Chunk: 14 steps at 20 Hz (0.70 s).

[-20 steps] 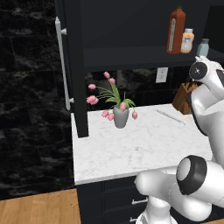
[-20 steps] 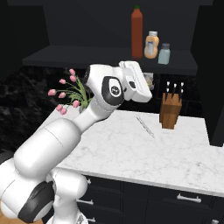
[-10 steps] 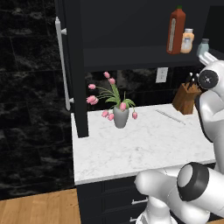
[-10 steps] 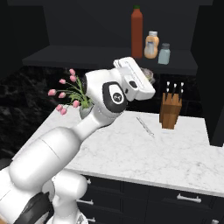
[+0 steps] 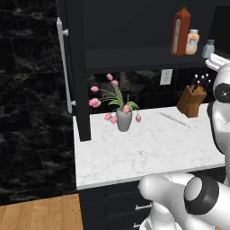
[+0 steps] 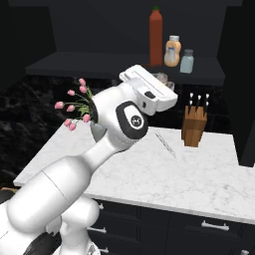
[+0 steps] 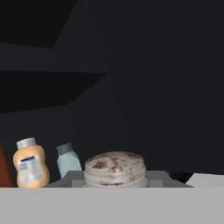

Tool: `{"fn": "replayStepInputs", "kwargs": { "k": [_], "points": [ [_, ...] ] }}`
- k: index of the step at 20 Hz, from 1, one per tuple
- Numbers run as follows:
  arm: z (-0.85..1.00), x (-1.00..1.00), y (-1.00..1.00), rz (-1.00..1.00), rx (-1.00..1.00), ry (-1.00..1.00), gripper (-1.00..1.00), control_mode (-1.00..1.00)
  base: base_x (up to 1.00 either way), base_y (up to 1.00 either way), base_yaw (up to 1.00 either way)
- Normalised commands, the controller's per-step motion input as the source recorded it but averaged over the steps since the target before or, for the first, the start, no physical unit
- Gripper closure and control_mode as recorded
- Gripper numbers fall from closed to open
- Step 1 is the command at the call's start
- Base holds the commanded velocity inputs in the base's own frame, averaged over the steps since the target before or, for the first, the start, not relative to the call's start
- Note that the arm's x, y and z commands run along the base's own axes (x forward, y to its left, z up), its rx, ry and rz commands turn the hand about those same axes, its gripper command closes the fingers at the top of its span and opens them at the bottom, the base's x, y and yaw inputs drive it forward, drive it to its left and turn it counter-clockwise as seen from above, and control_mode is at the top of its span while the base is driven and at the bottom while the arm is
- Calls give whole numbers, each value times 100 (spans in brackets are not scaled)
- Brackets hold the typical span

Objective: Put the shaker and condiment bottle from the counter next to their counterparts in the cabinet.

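On peach bottle (image 7: 29, 168): white label, unreadable.

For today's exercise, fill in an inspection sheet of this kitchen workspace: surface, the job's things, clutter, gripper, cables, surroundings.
Surface: white marble counter.
Job's things: red condiment bottle upright on the cabinet shelf, beside the peach-orange bottle and the blue-grey shaker; a white, brown-blotched shaker cap sits close before the hand camera.
Clutter: vase of pink tulips, knife block, a slim utensil.
Gripper: shut, apparently on the shaker.
Cables: nothing seen.
Surroundings: open cabinet door, wall outlet, drawers below.
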Motion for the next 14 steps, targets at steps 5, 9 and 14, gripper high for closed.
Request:
{"fn": "replayStepInputs", "kwargs": {
  "k": [5,9,14],
  "points": [
    [46,1,34,14,-18,1,100,-100,0,0,0],
    [10,40,41,17,-18,17,100,-100,0,0,0],
    [13,66,9,9,-11,26,100,-100,0,0,0]
  ]
}}
